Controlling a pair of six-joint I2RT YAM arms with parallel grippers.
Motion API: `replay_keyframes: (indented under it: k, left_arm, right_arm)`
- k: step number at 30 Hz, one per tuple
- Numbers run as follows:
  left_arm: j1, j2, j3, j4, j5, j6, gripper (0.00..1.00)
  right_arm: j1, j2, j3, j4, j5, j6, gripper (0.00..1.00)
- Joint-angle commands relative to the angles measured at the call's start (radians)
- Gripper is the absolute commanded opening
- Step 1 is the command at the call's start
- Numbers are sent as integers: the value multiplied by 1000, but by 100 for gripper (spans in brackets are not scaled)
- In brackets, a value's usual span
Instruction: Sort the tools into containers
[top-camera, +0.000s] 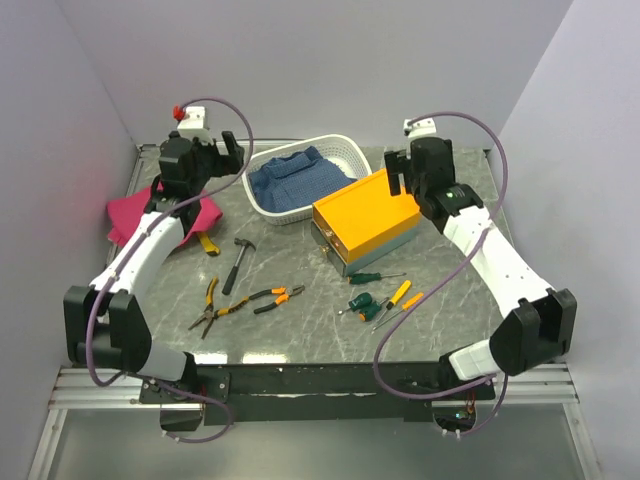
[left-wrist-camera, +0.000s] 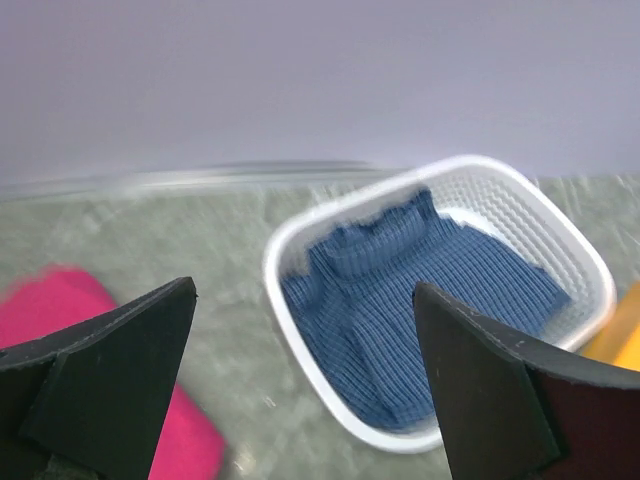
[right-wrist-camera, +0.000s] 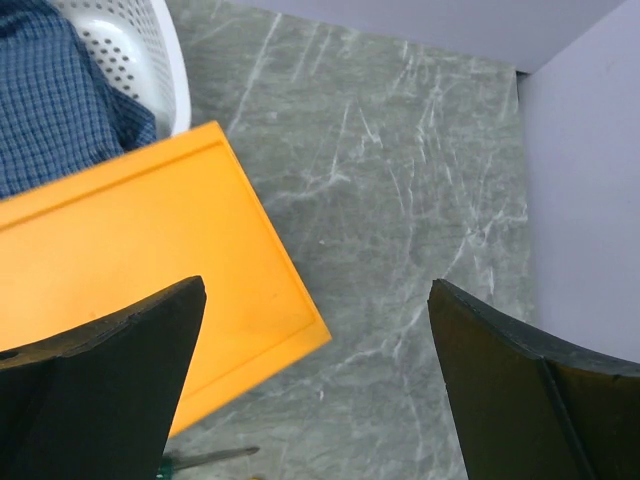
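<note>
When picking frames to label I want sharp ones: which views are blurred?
Left wrist view: smeared, the white perforated plastic basket and blue knitted cloth soft. Right wrist view: crisp on the orange-yellow box lid and grey marbled tabletop. Top external view: sharp, evenly lit.

Likely a robot lab, bare walls (top-camera: 330, 60) (marble-look tabletop (top-camera: 310, 345))

Grey-green marbled surface (top-camera: 300, 330), plain pale lavender walls (top-camera: 330, 60) on three sides, aluminium frame rail (top-camera: 100, 388) at near edge, soft even light.
</note>
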Motion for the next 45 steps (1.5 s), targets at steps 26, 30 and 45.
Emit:
replay_keyframes:
  k: [26,30,45]
  left_arm:
    - [28,146,-42,-222,572,-428,97]
    - [28,126,-81,-202,537,-590,97]
    - [-68,207,-253,272,772,-767,69]
  right_arm:
    - [-39,-7,131,-179,-463,277,86]
    - [-62,61,163,-234,-691,216,0]
    - [-156,230,217,-294,-833,335,0]
